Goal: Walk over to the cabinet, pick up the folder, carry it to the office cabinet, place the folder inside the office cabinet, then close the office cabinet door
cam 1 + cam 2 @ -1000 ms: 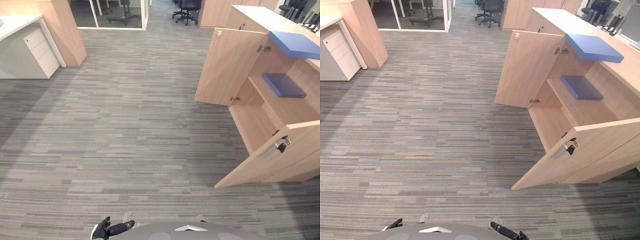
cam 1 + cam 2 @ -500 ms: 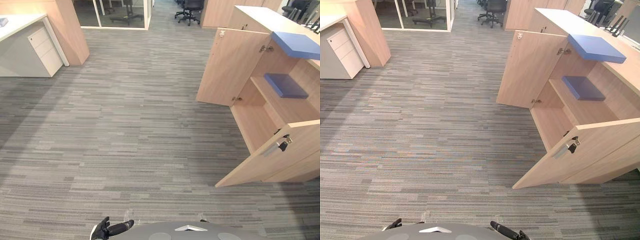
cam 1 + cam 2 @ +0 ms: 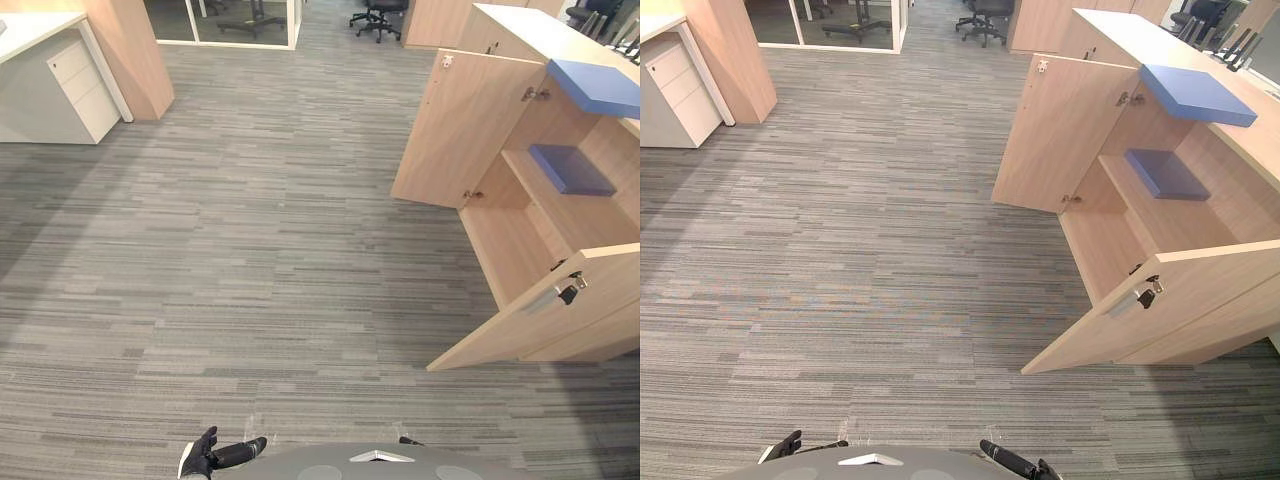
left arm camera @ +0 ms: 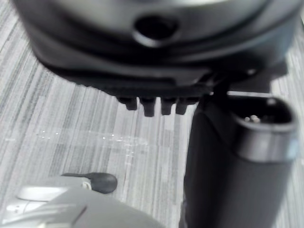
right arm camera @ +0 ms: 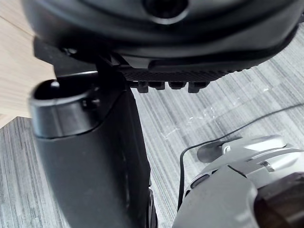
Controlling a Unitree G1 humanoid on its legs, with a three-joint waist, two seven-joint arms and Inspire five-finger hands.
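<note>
Your left hand (image 3: 213, 456) and right hand (image 3: 1012, 463) are both empty, fingers loose. Blue folder (image 3: 595, 87) lies on the cabinet top (image 3: 520, 25), 2nd folder (image 3: 570, 168) on the inner shelf (image 3: 545, 197). Risk: you clip the near open door (image 3: 535, 322) walking in, or grab the wrong folder.

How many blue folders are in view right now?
2. One blue folder lies on top of the open cabinet. A darker folder lies on its shelf inside. More could be hidden lower in it.
</note>
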